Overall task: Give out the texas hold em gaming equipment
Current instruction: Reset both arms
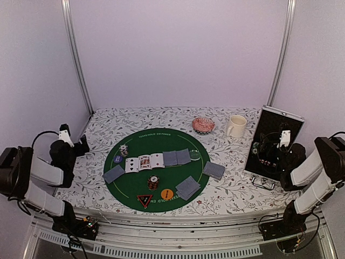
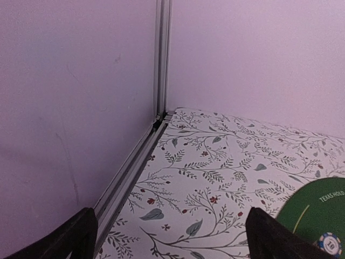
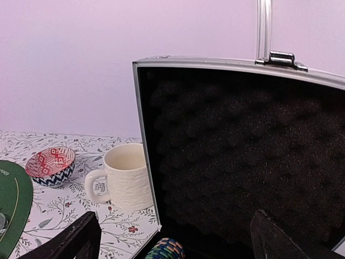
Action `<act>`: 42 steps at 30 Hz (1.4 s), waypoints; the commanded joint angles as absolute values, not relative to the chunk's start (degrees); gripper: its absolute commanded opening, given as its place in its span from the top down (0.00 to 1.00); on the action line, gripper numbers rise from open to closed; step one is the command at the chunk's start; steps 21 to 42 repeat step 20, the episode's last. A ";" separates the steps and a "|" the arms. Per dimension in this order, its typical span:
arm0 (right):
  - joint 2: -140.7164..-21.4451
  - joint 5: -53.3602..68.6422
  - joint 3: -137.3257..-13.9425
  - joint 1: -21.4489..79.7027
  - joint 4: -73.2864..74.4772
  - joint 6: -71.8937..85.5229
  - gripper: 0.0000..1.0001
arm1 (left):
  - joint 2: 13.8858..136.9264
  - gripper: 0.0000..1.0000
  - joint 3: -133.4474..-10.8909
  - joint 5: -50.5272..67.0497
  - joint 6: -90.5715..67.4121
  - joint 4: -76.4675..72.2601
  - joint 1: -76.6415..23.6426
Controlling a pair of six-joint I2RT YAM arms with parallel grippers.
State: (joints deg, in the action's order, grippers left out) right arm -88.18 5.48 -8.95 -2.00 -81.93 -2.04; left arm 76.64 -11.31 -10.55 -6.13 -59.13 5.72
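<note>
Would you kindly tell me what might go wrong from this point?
The right gripper, open, faces the case's upright lid; swinging toward the green mat might clip that lid or the cream mug beside it. A chip stack on the mat stands beside the face-up cards; a reach there may topple it.

The round mat (image 1: 124,186) is deep green with a thin white line and white lettering. The tablecloth (image 1: 232,191) is white, printed with grey-green leafy sprigs and small red flowers. The card stacks (image 1: 187,187) show plain grey-blue backs; the face-up cards (image 1: 144,162) are white with red and dark figures. The far chip stack (image 1: 124,150) is striped blue and white, the near chip stack (image 1: 153,183) reddish-brown and white. One button (image 1: 166,193) is orange, another button (image 1: 117,158) dark blue, a third button (image 1: 194,156) pale green. The triangular marker (image 1: 144,200) is black edged in red. The bowl (image 1: 203,125) is red-and-white patterned inside, blue-and-white zigzag outside. The mug (image 1: 236,125) is cream. The case (image 1: 275,140) has a silver frame and black dimpled foam
</note>
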 commanded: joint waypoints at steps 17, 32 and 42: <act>-88.30 6.14 -14.15 -2.36 -73.80 -1.76 0.01 | 88.60 0.02 -9.20 -13.06 -1.78 -83.40 -0.18; -88.25 6.15 -14.06 -2.33 -73.74 -1.76 0.01 | 88.28 0.02 -9.31 -13.01 -2.03 -82.57 -0.20; -88.25 6.15 -14.06 -2.33 -73.74 -1.76 0.01 | 88.28 0.02 -9.31 -13.01 -2.03 -82.57 -0.20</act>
